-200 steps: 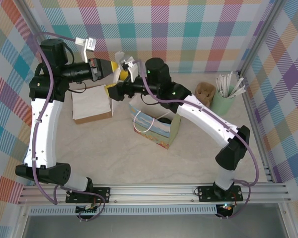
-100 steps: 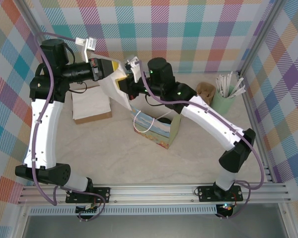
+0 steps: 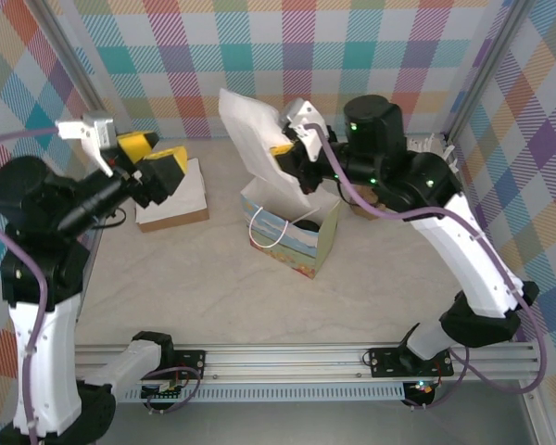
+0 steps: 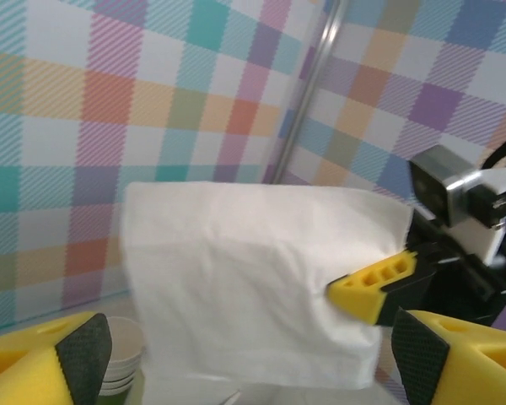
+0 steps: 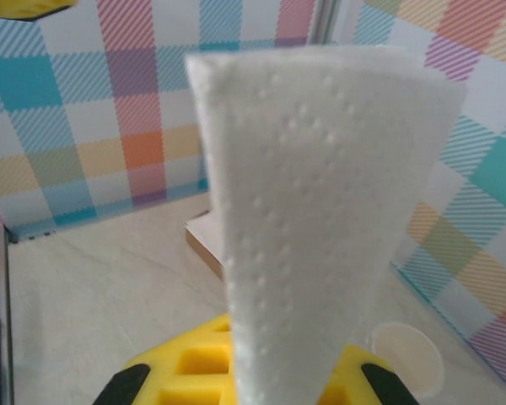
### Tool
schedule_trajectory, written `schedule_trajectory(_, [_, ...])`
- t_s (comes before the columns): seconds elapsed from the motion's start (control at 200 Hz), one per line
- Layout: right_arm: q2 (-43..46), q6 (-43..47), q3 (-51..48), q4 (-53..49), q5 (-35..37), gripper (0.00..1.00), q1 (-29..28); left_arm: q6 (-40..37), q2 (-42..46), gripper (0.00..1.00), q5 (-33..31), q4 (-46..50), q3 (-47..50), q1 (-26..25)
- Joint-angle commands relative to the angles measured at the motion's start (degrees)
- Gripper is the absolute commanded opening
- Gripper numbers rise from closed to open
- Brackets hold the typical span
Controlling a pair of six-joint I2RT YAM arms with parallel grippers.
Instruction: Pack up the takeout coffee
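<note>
A pastel paper gift bag with white cord handles (image 3: 298, 250) stands open mid-table. Above its back rim the right gripper (image 3: 285, 153) is clamped on a white embossed paper napkin (image 3: 250, 130), held upright. The left gripper (image 3: 156, 156) hangs over a brown box of white napkins (image 3: 171, 197), its jaws spread wide. The takeout coffee (image 3: 306, 224) sits inside the bag, with just its round black lid showing.

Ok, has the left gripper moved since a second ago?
Yes. The left gripper has drawn back leftwards, from right of the napkin stack to over its far edge, open, leaving the napkin in the right gripper.
</note>
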State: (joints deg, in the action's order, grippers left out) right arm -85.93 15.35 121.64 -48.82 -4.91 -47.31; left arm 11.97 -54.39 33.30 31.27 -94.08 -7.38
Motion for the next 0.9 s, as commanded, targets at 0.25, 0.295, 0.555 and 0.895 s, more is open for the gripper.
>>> schedule_trajectory(0.25, [1.3, 5.3, 0.5, -12.2, 3.6, 0.02, 1.2, 0.3, 6.1, 0.93, -16.3, 0.8, 20.3, -0.2])
schedule_trajectory(0.295, [0.6, 5.2, 0.1, -12.4, 4.0, 0.02, 1.5, 0.3, 6.1, 0.93, -16.4, 1.4, 20.9, -0.2])
schedule_trajectory(0.555, [-3.1, 3.4, -4.9, -9.8, 0.9, 0.03, 5.3, -0.2, 6.2, 0.94, -16.4, 2.2, 22.1, -0.2])
schedule_trajectory(0.895, [-12.1, 2.9, -6.2, -12.4, -3.0, 0.03, 7.2, -0.7, 6.0, 0.95, -16.5, 2.8, 22.2, -0.2])
